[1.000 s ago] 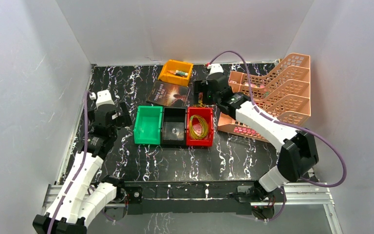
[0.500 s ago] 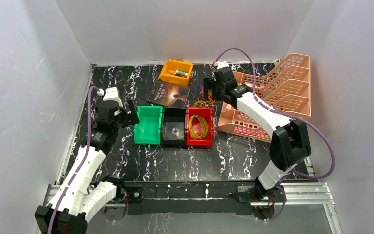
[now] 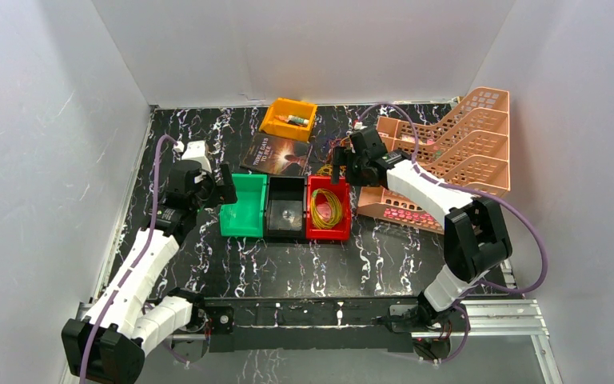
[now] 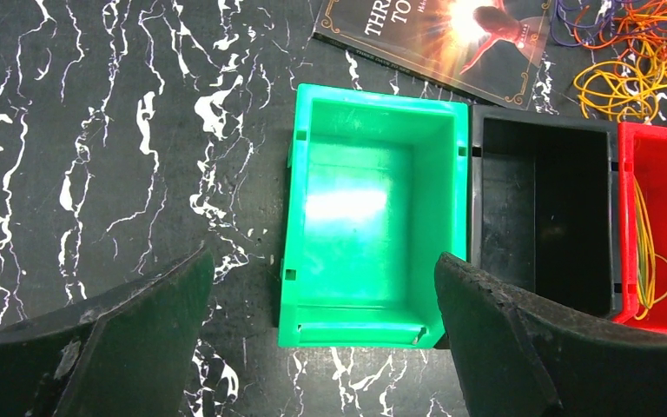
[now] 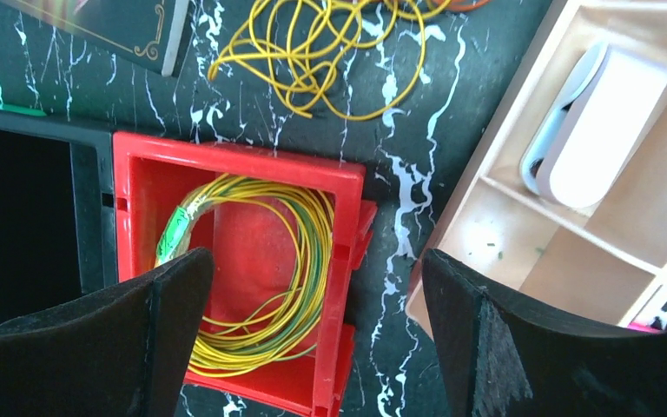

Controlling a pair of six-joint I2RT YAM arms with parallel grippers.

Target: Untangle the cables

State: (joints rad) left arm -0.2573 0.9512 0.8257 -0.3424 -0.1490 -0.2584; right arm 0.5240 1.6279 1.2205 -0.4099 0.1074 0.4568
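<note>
The cables (image 4: 634,52) lie in a loose tangle of yellow, orange and dark purple loops on the black marble table behind the red bin. The right wrist view shows their yellow loops (image 5: 330,61). A separate yellow-green wire coil (image 5: 260,269) lies in the red bin (image 3: 339,210). My right gripper (image 5: 313,295) is open and empty, hovering over the red bin's right rim just short of the tangle. It hides most of the tangle in the top view. My left gripper (image 4: 321,287) is open and empty above the left edge of the green bin (image 4: 373,208).
A black bin (image 3: 286,208) sits between the green and red bins. A book (image 3: 278,152) and an orange bin (image 3: 288,118) lie behind them. A peach stacked tray rack (image 3: 456,152) stands at the right, holding a white object (image 5: 599,122).
My left arm has swung right to above the green bin's left edge. My right gripper has moved forward from the back of the table to above the red bin's right edge.
</note>
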